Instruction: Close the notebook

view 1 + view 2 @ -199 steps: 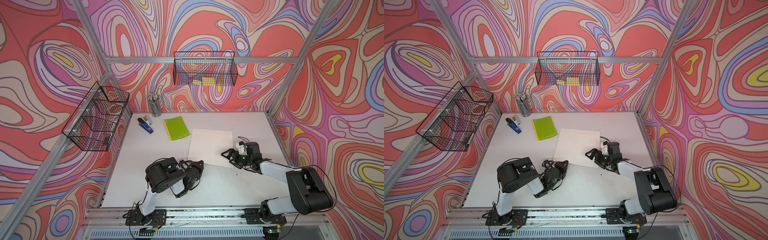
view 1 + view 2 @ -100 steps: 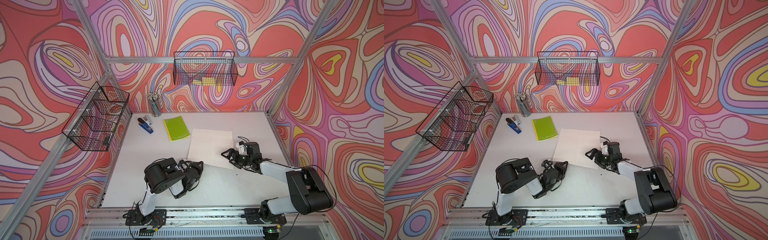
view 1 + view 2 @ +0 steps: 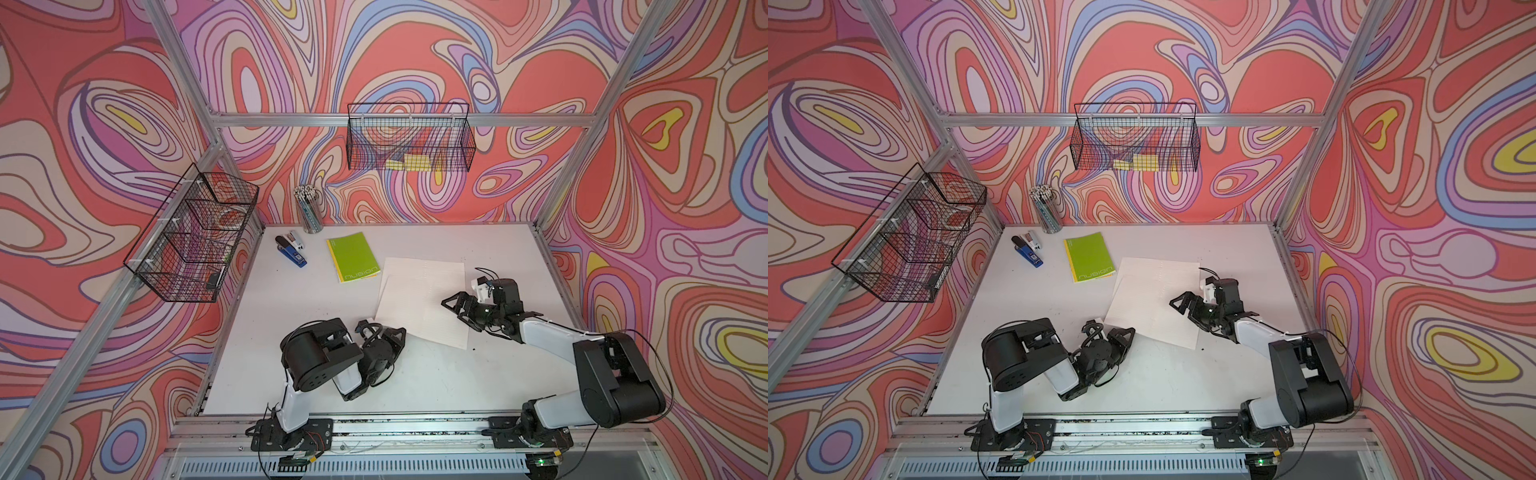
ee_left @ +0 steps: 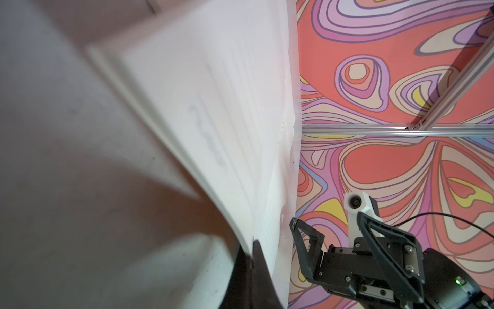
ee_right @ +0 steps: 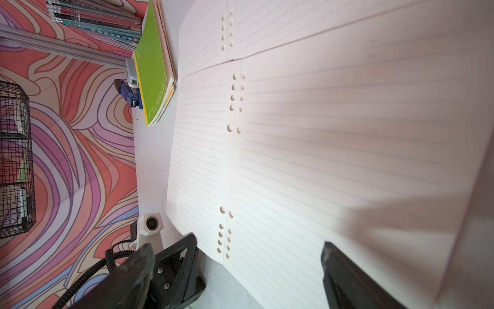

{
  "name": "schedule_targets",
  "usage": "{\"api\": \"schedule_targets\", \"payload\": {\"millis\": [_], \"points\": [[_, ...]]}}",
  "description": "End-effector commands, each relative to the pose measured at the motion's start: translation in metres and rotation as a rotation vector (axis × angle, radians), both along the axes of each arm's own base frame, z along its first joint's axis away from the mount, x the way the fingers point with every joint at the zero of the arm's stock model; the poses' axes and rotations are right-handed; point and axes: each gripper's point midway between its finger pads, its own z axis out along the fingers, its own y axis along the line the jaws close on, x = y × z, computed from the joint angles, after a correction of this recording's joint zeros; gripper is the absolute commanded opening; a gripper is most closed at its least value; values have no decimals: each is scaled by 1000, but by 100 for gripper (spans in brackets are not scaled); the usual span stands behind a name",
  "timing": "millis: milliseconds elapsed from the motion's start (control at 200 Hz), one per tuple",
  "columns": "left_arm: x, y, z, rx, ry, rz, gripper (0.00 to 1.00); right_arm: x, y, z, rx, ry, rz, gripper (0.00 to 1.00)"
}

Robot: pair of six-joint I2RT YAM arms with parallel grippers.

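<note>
The notebook (image 3: 419, 299) (image 3: 1154, 295) lies open on the white table, lined punched pages facing up. My left gripper (image 3: 400, 331) (image 3: 1128, 331) is at its near left corner. In the left wrist view its jaws (image 4: 252, 244) are shut on the edge of a page (image 4: 213, 112), which curves up from the table. My right gripper (image 3: 457, 309) (image 3: 1185, 311) is low over the right-hand page, open; in the right wrist view it (image 5: 235, 256) straddles the lined paper (image 5: 334, 139) with nothing between its fingers.
A closed green notebook (image 3: 353, 256) lies behind the open one, with a blue stapler (image 3: 291, 250) and a pencil cup (image 3: 309, 209) at the back left. Wire baskets hang on the left wall (image 3: 195, 237) and the back wall (image 3: 409, 139).
The left arm has shifted very slightly with its jaws pressed together on the page edge. The right arm looks the same, but the notebook's near right corner has come toward the front.
</note>
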Motion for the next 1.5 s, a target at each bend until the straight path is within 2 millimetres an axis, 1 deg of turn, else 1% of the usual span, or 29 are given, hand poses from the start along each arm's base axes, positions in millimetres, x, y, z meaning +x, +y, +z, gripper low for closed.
{"api": "schedule_targets", "payload": {"millis": [0,65,135,230,416,551,631,681,786,851,1022,1092,1137,1147,1157,1312,1497], "points": [[-7,13,1,59,-27,-1,0,3,-2,4,-10,-10,6,98],[-9,24,-1,82,-30,23,0,4,-2,4,-11,-13,7,98],[-11,31,-4,114,-38,26,0,5,-1,6,-10,-16,8,98],[-12,34,-4,144,-56,17,0,7,0,9,-5,-19,10,98],[-11,35,7,212,-126,-5,0,9,-1,14,-10,-32,10,98],[-10,37,13,281,-156,-22,0,8,-1,12,-11,-27,10,98],[-9,40,21,327,-180,-21,0,9,-2,13,-10,-29,8,98],[-7,39,29,359,-206,-31,0,10,-2,13,-10,-29,7,98],[-7,38,37,493,-212,-78,0,12,-1,16,-4,-35,11,98],[-6,39,46,592,-226,-108,0,14,0,20,-1,-40,13,98],[-3,55,62,835,-244,-142,0,19,-1,30,1,-59,16,98],[-3,62,65,927,-242,-160,0,20,-1,33,0,-66,19,98],[-5,69,60,997,-232,-174,0,21,-1,35,-1,-69,20,98],[-1,65,70,992,-246,-168,0,21,-2,35,-2,-68,19,98],[0,65,72,1002,-249,-168,0,21,-2,35,-1,-68,20,98],[3,77,79,1205,-259,-206,0,22,-3,37,-5,-72,17,98],[7,86,92,1356,-297,-207,0,25,-5,40,-6,-75,11,98]]}}
